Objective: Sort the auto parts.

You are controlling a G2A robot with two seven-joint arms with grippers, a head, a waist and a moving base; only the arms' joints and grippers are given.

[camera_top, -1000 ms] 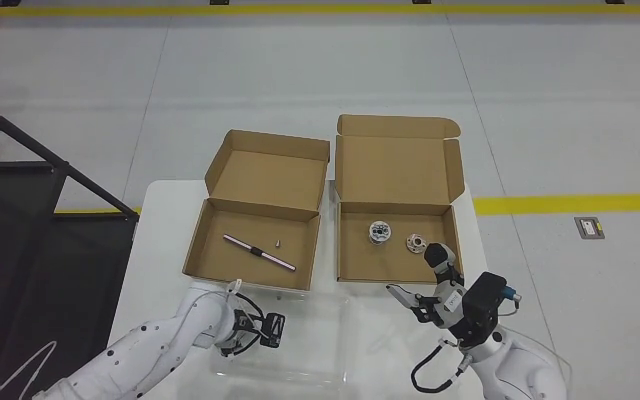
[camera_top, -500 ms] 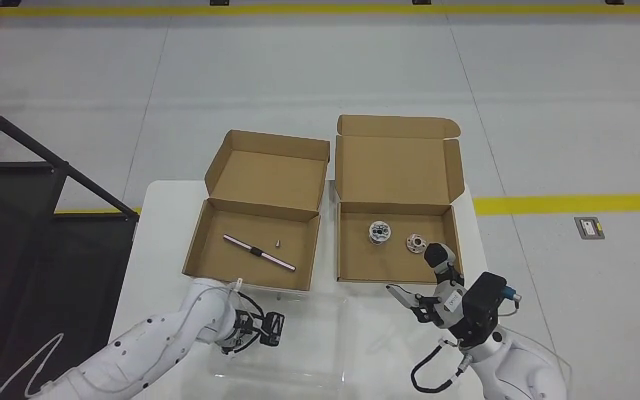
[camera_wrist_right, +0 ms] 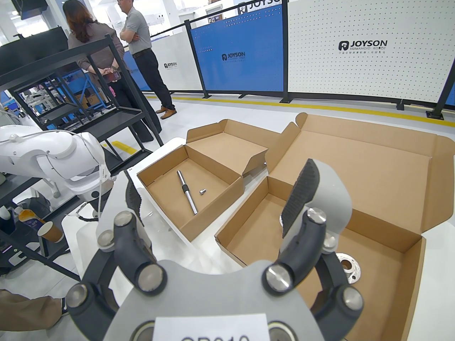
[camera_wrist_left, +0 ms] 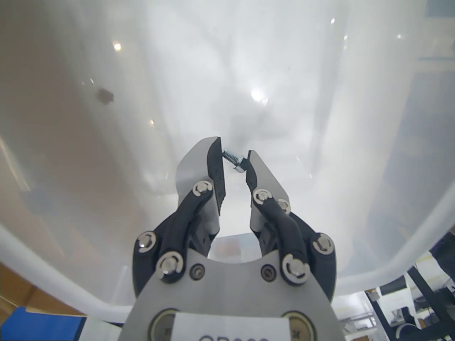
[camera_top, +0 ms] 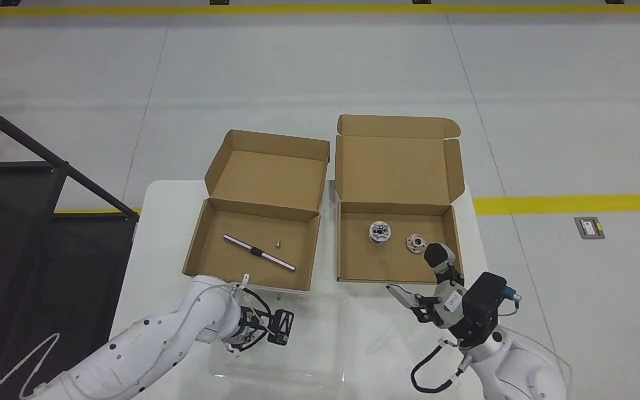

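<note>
Within the clear bin (camera_top: 300, 372) at the table's (camera_top: 160, 235) near edge, the left gripper (camera_wrist_left: 233, 155) pinches a small bolt (camera_wrist_left: 234, 160) crosswise between its tips, the left box (camera_top: 218, 262) lying just beyond toward the far edge, while the right gripper (camera_wrist_right: 220, 186) hangs with jaws apart.

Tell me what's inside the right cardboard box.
A round metal part and a smaller metal ring lie apart on the floor of the box. The open right gripper covers its near right corner, so that bit of floor can't be seen.

White table (camera_top: 160, 215) carrying the left box (camera_top: 213, 263) and the right box (camera_top: 365, 264), both open cardboard, side by side; nearer, apparently a clear bin (camera_top: 292, 377).
</note>
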